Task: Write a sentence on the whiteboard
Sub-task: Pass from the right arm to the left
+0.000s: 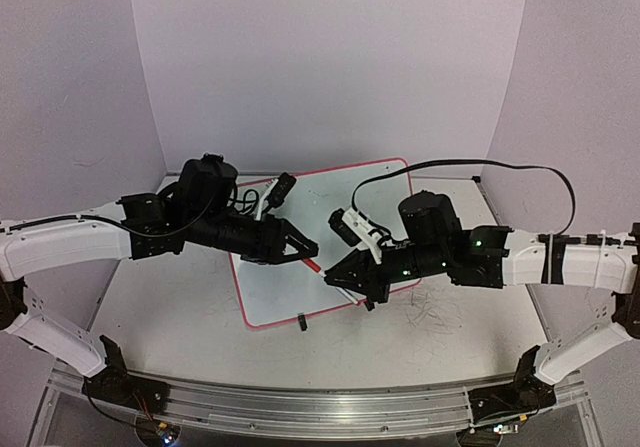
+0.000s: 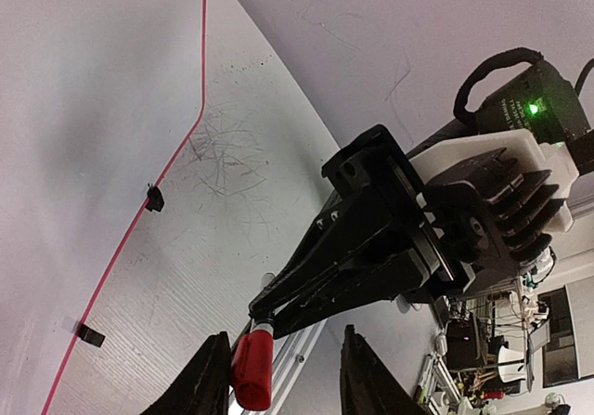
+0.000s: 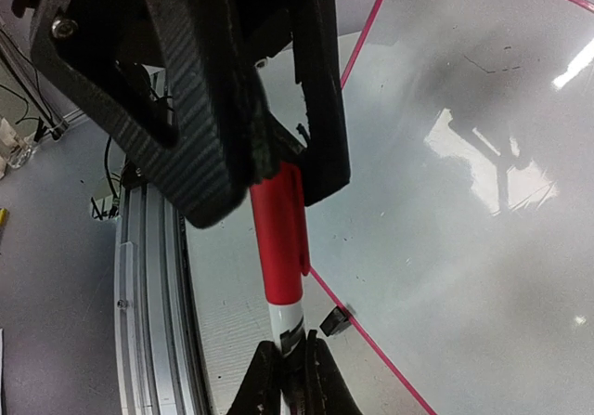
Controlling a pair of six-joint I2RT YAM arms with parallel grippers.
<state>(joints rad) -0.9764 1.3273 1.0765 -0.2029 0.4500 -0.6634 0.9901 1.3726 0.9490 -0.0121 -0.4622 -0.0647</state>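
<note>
Entry: marker-uncapping stage, 2 arms over the board. Left: black 2-finger left gripper point(image 1: 303, 249), reaching rightward. Its fingers point(image 2: 212, 378) stood part-spread on either side of the glossy red plastic cap point(image 2: 252, 370), 1 just beside it and a gap showing at the other, so no firm pinch yet. Centre: slim white-barrelled marker point(image 3: 289, 315), spanning both grippers above the large glossy white whiteboard point(image 1: 270, 297) with thin red-pink rim. The board lay flat and askew on the pale scribbled table point(image 1: 450, 317), with 2 small black clip feet point(image 1: 303, 321) at its near edge; no writing could be made out on it. Right: black right gripper point(image 3: 290, 369), fingers pressed onto the white barrel just below the cap. Handling note: the cap probably wanted a centred squeeze on both sides, then a straight pull along the barrel's axis with the right grip firm, so that the pen neither tilted nor slipped.
</note>
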